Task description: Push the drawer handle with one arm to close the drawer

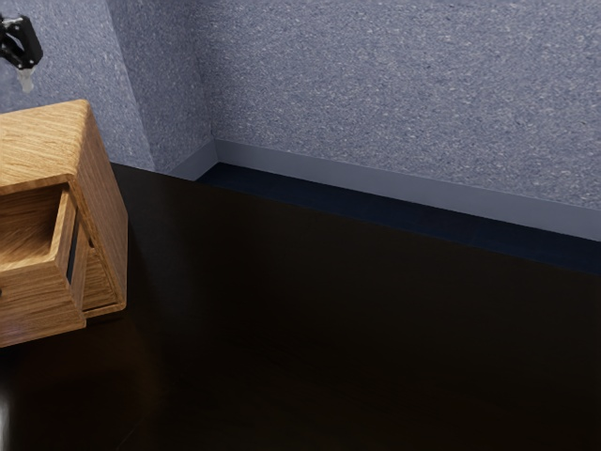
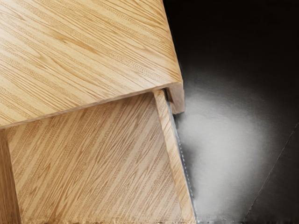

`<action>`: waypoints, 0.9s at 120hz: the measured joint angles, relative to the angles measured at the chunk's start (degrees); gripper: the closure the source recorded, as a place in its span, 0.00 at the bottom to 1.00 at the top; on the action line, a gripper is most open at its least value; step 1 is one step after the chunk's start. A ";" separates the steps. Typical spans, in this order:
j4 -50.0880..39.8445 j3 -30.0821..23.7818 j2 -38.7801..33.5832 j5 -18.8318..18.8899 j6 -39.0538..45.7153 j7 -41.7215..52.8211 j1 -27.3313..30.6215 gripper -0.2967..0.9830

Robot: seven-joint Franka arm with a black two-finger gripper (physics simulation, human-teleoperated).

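High at the exterior view's left edge, my black gripper (image 1: 26, 80) hangs above the wooden cabinet (image 1: 42, 141), apart from it. The drawer (image 1: 38, 301) stands pulled out below the cabinet top, its inside exposed. On its front, at the picture's edge, is a small dark spot (image 1: 2, 292), perhaps part of the handle. The wrist view looks down on the cabinet top (image 2: 84, 46) and into the bare wooden drawer (image 2: 93, 163), whose side wall runs beside the dark table. Whether the gripper is open cannot be made out.
A dark glossy table (image 1: 357, 338) extends from the cabinet toward the exterior view's right. Behind it rise blue-grey speckled walls (image 1: 394, 85) with a pale baseboard (image 1: 376, 184). The wrist view has a soft bright reflection on the table (image 2: 229, 149) beside the drawer.
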 joint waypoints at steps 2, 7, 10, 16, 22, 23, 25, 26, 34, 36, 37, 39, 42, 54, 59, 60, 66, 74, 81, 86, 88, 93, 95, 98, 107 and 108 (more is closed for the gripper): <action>-0.04 -0.15 0.08 0.04 -0.25 -0.21 -0.61 0.23; -0.28 -0.38 0.19 0.10 -0.79 -0.73 -1.57 0.23; -0.39 -0.58 0.24 0.13 -1.07 -1.01 -1.82 0.23; -0.63 -0.85 0.31 0.19 -1.55 -1.55 -2.14 0.23; -2.21 -1.17 0.30 0.24 -2.00 -2.09 -2.89 0.23; -2.51 -1.25 0.29 0.27 -2.06 -2.18 -3.04 0.23; -3.24 -1.38 0.20 0.33 -2.17 -2.36 -3.32 0.23; -3.60 -1.43 0.14 0.37 -2.23 -2.45 -3.43 0.23; -7.49 -1.56 -1.43 0.60 -2.58 -3.10 -3.84 0.23; -8.76 -1.50 -2.14 0.62 -2.64 -3.25 -3.78 0.23; -9.31 -1.48 -2.46 0.62 -2.68 -3.33 -3.73 0.23; -10.31 -1.44 -3.07 0.64 -2.74 -3.47 -3.61 0.23; -11.96 -1.33 -4.23 0.63 -2.82 -3.67 -3.48 0.23; -17.79 -0.97 -8.20 0.51 -3.06 -4.55 -3.14 0.23; -19.89 -0.93 -9.91 0.48 -3.13 -5.06 -3.07 0.24; -20.22 -0.93 -10.20 0.47 -3.15 -5.18 -3.05 0.25; -22.36 -0.92 -11.85 0.45 -3.21 -5.94 -2.39 0.32; -26.24 -0.90 -14.72 0.46 -3.28 -7.20 -1.21 0.43; -30.02 -0.91 -16.97 0.56 -3.34 -8.24 0.55 0.51; -32.75 -0.79 -18.30 0.58 -3.33 -8.96 2.06 0.55; -33.65 -0.64 -18.70 0.60 -3.29 -9.23 2.51 0.56; -36.31 -0.23 -19.89 0.64 -3.01 -9.90 3.44 0.59; -37.16 -0.12 -20.24 0.65 -2.91 -10.19 3.81 0.61; -38.36 0.00 -20.72 0.67 -2.77 -10.64 4.28 0.62; -42.26 0.69 -23.06 0.66 -2.20 -12.05 5.23 0.65; -42.68 0.77 -23.36 0.66 -2.13 -12.22 5.29 0.66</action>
